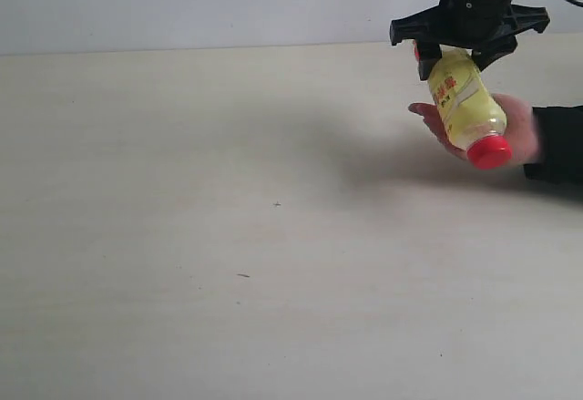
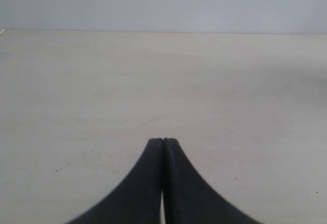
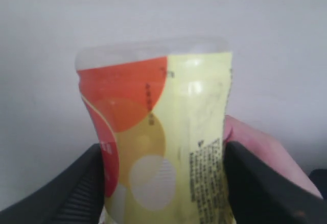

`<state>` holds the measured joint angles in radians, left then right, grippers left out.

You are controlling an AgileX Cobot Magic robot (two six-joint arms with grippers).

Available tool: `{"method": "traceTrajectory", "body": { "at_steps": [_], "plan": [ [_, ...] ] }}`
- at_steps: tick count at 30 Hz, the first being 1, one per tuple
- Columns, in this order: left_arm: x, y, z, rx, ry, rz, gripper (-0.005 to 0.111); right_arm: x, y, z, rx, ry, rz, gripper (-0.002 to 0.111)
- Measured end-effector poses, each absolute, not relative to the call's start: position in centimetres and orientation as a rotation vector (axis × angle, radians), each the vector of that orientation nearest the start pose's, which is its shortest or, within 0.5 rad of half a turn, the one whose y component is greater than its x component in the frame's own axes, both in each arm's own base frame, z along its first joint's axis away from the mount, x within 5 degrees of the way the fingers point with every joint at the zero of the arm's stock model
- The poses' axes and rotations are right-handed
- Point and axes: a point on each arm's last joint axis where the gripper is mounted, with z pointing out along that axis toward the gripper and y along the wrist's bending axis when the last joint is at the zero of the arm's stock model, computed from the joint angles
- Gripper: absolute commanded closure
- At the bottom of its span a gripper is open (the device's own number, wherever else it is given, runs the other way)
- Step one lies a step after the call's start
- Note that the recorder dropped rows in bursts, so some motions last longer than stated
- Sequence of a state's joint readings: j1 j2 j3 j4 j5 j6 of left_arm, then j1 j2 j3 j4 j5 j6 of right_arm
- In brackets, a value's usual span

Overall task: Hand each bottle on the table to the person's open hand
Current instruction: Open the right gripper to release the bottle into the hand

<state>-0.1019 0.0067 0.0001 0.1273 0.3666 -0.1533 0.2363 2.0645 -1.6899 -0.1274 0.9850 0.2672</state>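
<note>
A yellow bottle (image 1: 466, 107) with a red cap (image 1: 490, 152) hangs tilted at the far right of the exterior view, cap pointing down toward the camera. My right gripper (image 1: 455, 52) is shut on its body near the base; the right wrist view shows the yellow and orange label (image 3: 168, 142) squeezed between both black fingers (image 3: 82, 183). The person's open hand (image 1: 521, 127), with a black sleeve cuff, lies palm up right under the bottle and seems to touch it. My left gripper (image 2: 163, 142) is shut, with nothing in it, over the pale table (image 2: 153, 81). No other bottles are in view.
The beige wood-grain table (image 1: 228, 218) stretches across the exterior view, with only tiny dark specks (image 1: 276, 204) on it. A pale wall runs along its far edge. The person's sleeved forearm (image 1: 560, 143) enters from the right edge.
</note>
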Motion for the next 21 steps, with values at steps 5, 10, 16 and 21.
{"method": "traceTrajectory", "body": {
  "at_steps": [5, 10, 16, 21],
  "plan": [
    [5.34, -0.13, 18.01, 0.031, 1.854, -0.053, 0.107, 43.54, 9.1, 20.83, -0.039, 2.818, -0.116, 0.108],
    [5.34, -0.13, 18.01, 0.031, 1.854, -0.053, 0.107, 43.65, 8.7, 20.89, -0.046, 2.803, -0.181, 0.108],
    [5.34, -0.13, 18.01, 0.031, 1.854, -0.053, 0.107, 43.7, 8.63, 20.73, -0.045, 2.804, -0.196, 0.106],
    [5.34, -0.13, 18.01, 0.031, 1.854, -0.053, 0.107, 43.72, 8.62, 20.65, -0.047, 2.806, -0.199, 0.089]
  ]
}}
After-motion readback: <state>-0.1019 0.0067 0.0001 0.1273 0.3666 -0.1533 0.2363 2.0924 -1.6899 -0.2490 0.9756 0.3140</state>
